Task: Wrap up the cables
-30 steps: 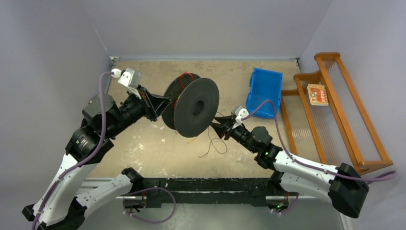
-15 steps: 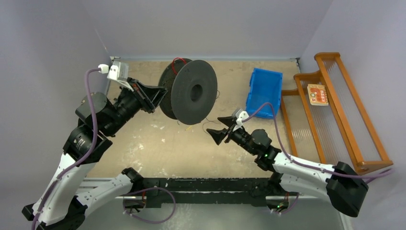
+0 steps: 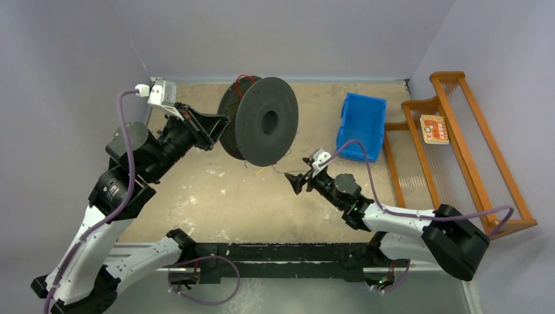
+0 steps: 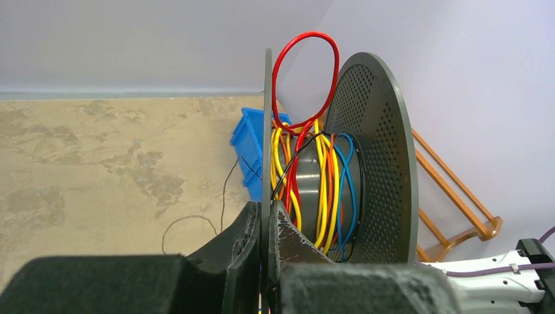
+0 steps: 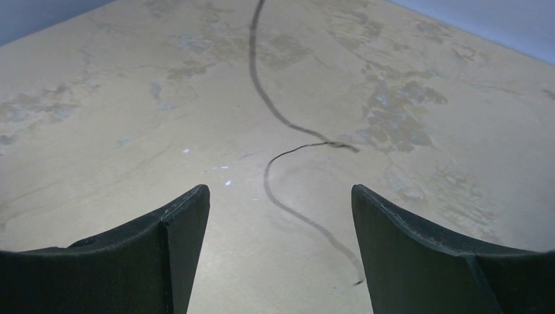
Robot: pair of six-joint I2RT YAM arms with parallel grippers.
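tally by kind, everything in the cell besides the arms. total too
black spool: 1
blue bin: 1
wooden rack: 1
small orange card on the rack: 1
cables: 1 mixed bundle wound on the spool (red, yellow, orange, blue, black); single strands too tangled to count
Total: 5

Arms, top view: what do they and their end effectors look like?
The left arm and right arm match: white links, black joints, a purple cable along each. The left end effector and right end effector have black wedge-shaped fingers and a white wrist block.
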